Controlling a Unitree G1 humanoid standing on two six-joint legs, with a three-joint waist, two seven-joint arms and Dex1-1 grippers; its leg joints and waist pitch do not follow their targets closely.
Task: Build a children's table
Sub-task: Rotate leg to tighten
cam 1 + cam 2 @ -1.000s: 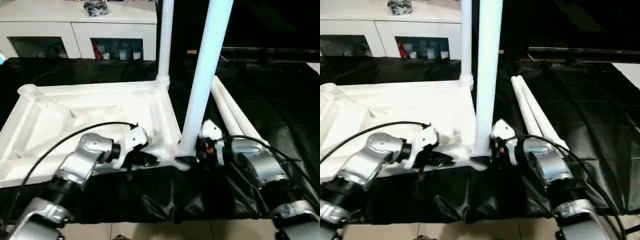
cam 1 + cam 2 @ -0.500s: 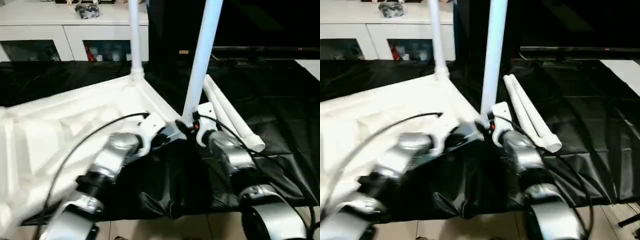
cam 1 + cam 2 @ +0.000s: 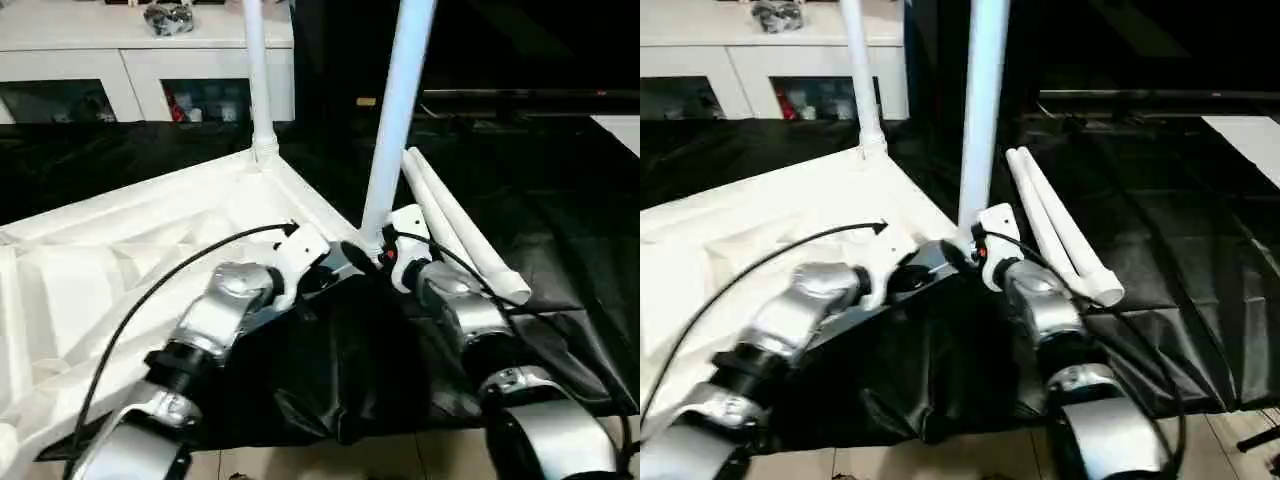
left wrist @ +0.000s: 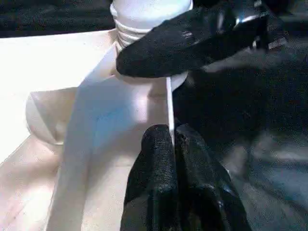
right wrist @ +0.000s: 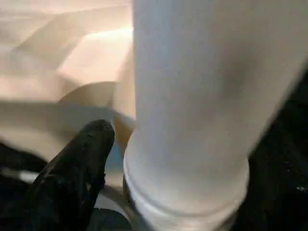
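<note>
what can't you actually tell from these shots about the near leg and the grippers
- Right gripper: the near leg covers its far side in the right wrist view.
- Socket joint: both grippers crowd it in the eye views; how far the leg is seated is hidden.
- Leg tops: cut off by the upper edge.

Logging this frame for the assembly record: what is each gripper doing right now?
Left gripper: shut on the tabletop's rim.
Right gripper: at the near upright leg, open.
</note>
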